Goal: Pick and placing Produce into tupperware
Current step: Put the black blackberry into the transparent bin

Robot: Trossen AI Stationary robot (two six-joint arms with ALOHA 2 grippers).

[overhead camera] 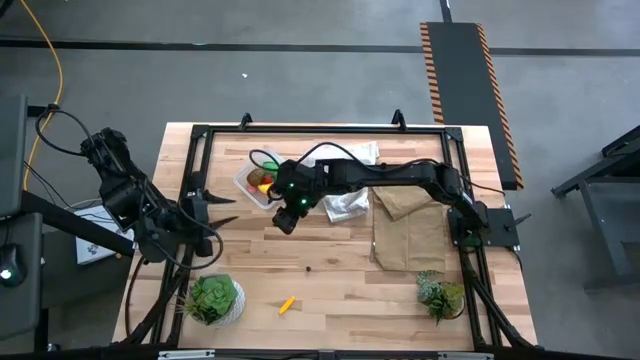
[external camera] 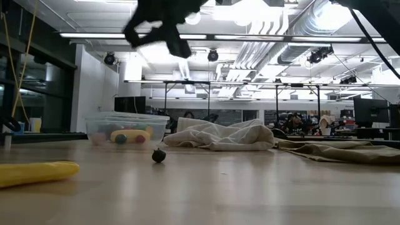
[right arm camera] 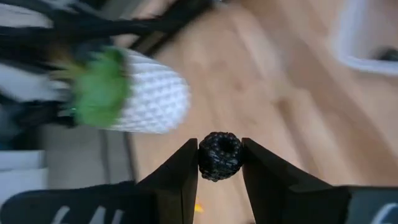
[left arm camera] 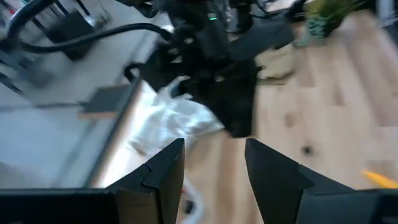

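A dark berry (right arm camera: 219, 155) is being gripped by the right gripper (overhead camera: 286, 218), just beside the tupperware (overhead camera: 243, 183) edge at frame centre; the left gripper (left arm camera: 214, 165) is being kept open at the table's (overhead camera: 350, 290) left edge.

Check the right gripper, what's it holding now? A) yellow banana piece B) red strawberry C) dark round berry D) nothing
C: the right wrist view shows a dark bumpy berry pinched between the right gripper's two fingers, above the wooden table.

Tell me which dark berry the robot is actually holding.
The berry pinched between the right hand's fingers, up off the table near the tupperware. The other dark berry lies loose on the bare wood, untouched.
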